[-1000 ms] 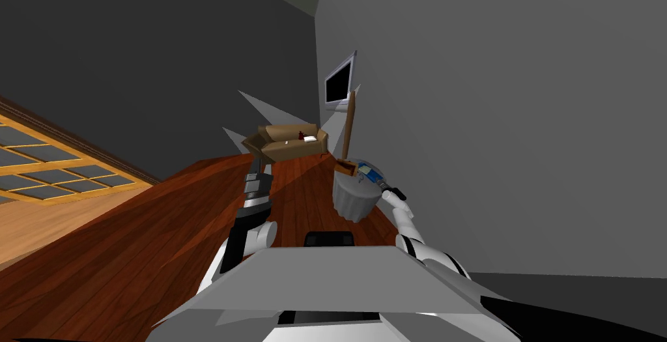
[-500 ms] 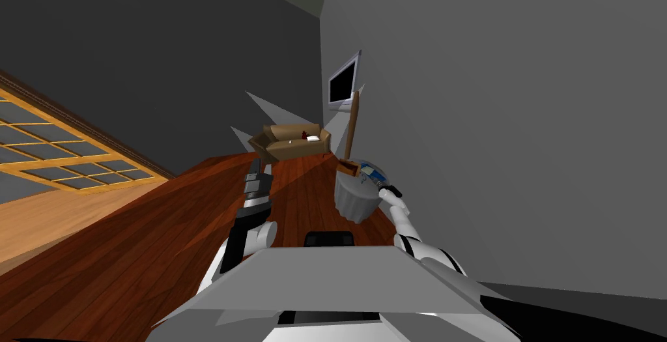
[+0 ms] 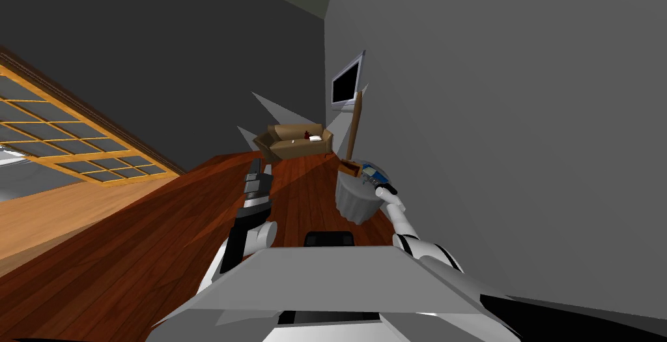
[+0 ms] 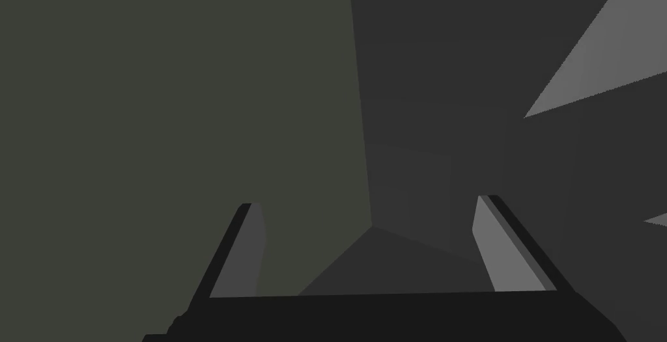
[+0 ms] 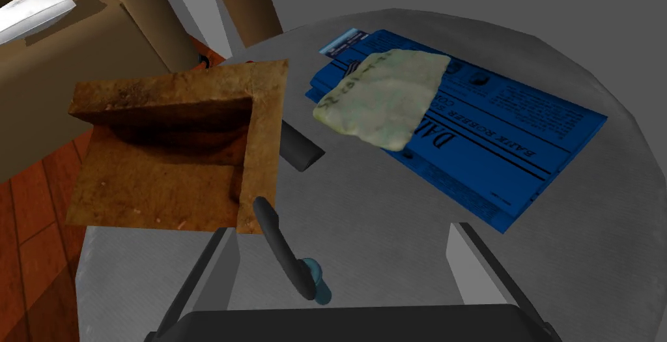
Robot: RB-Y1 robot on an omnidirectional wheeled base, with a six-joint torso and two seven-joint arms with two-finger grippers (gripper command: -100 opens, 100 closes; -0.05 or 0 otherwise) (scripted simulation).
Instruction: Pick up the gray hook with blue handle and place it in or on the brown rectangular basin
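Now, right tool: fingers spread wide, holding nothing; it hangs low over the round grey surface and points across it toward the basin.
Hook: a dark grey curved shaft with a small blue handle at one end; it lies flat on the surface inside the gap between the fingers, but off-centre, close to the finger on the basin's side.
Long axis: roughly along the way the tool points, slightly slanted; the blue handle is the near end, right by the tool's body; the grey end reaches the basin's near corner, though I cannot tell whether it touches.
Basin: brown, rectangular, shallow, recess facing up; it sits on the surface just beyond the hook.
Dark stub: a short dark cylinder by the basin's edge, past the hook; I cannot tell what it is.
Further out: a blue printed paper with a pale crumpled cloth on it, well apart from the hook, on the other finger's side.
Left tool: spread, empty, held out in front away from the surface; the right arm is plainly nearer.
Coming move, as I judge: shift sideways toward the basin's side to centre the shaft, lower, then close across the long axis; the risk is the near finger landing on the shaft or nudging the basin.
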